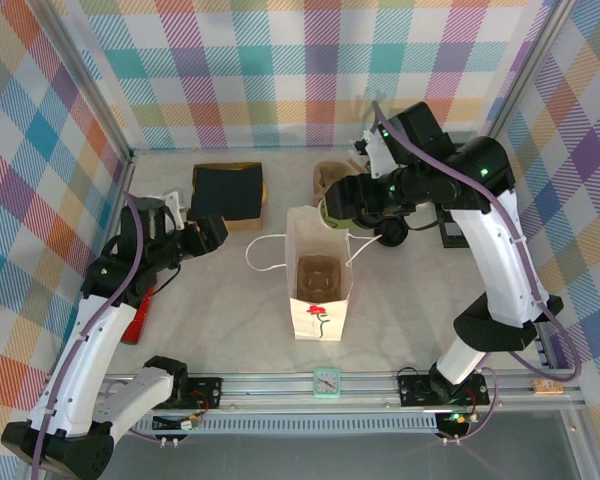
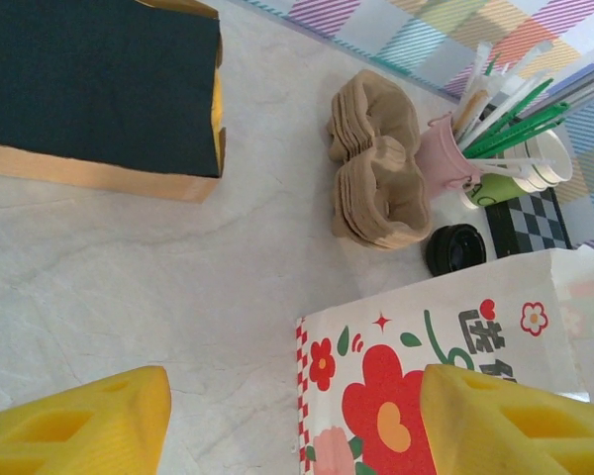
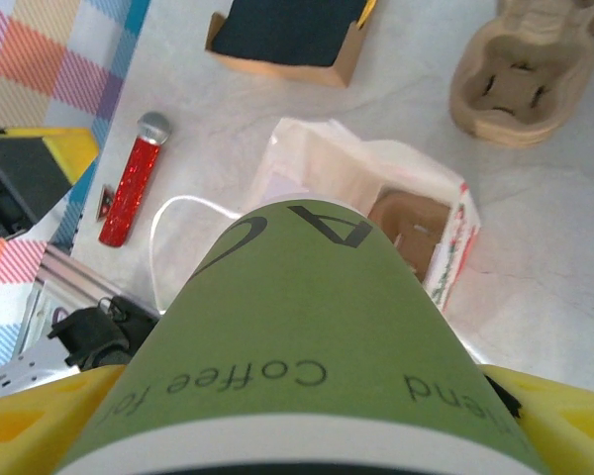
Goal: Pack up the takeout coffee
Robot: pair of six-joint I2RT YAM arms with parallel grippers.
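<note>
Takeout coffee [image 3: 297, 317], likely light and crushable, wants a gentle hold across its green wall, where the right gripper [image 3: 317, 430] clamps it; the left gripper [image 2: 297, 426] gapes empty.

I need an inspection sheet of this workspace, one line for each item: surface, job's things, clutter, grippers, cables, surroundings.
Surface: pale marbled table; no spill seen.
Job's things: takeout coffee cup held at the far rim of the open flower-printed bag; brown carrier inside the bag.
Clutter: black box, carrier stack, pink straw cup, loose black lid, red glittery stick.
Grippers: right gripper shut on the cup; left gripper open, empty.
Cables: purple cable along each arm.
Surroundings: plaid walls; metal rail with small clock.
</note>
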